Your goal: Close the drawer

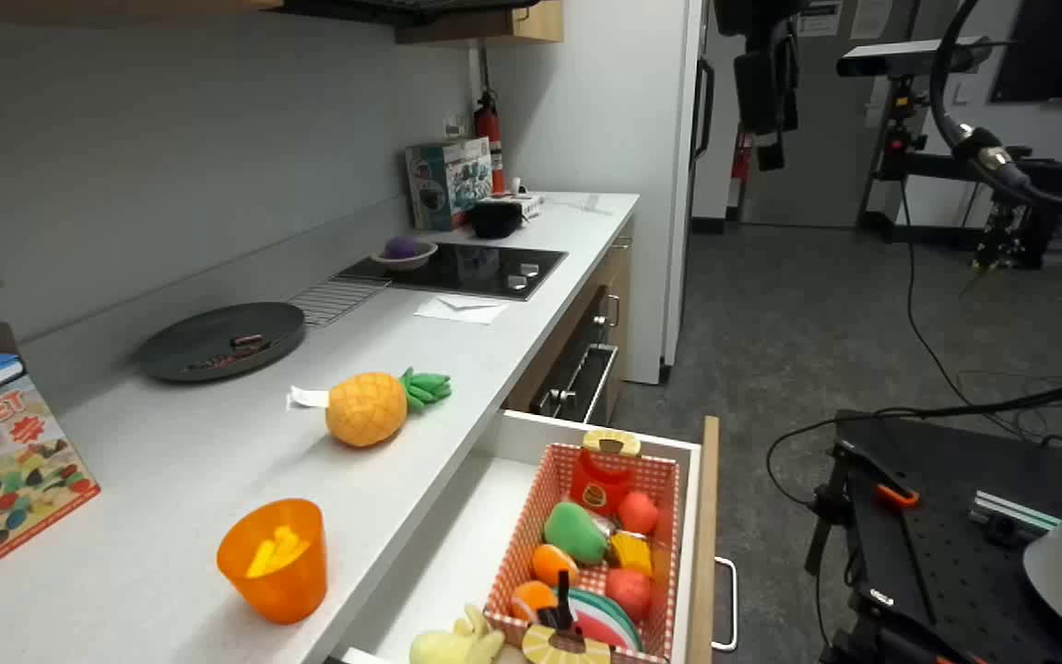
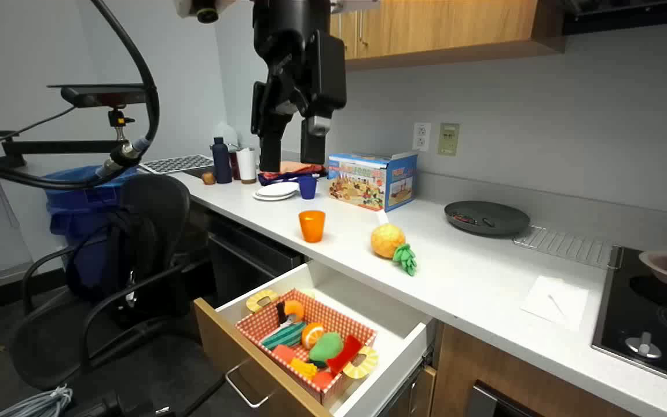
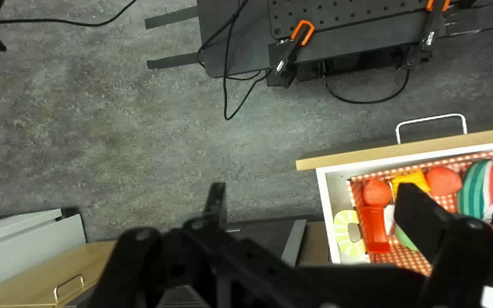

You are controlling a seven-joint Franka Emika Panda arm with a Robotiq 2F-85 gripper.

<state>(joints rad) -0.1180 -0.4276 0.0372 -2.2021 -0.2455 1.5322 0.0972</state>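
The drawer (image 2: 278,385) juts from under the counter (image 2: 455,278), front facing outward. Its long axis seems parallel to the counter's edge, though every view crops it. The gripper (image 2: 292,152) hangs higher, fingers spread.

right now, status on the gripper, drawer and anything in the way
Gripper open, holding nothing, up high. Wood-fronted drawer pulled out, not yet closed. Possible snag: red gingham basket of toy food inside; clearance under countertop can't be judged.
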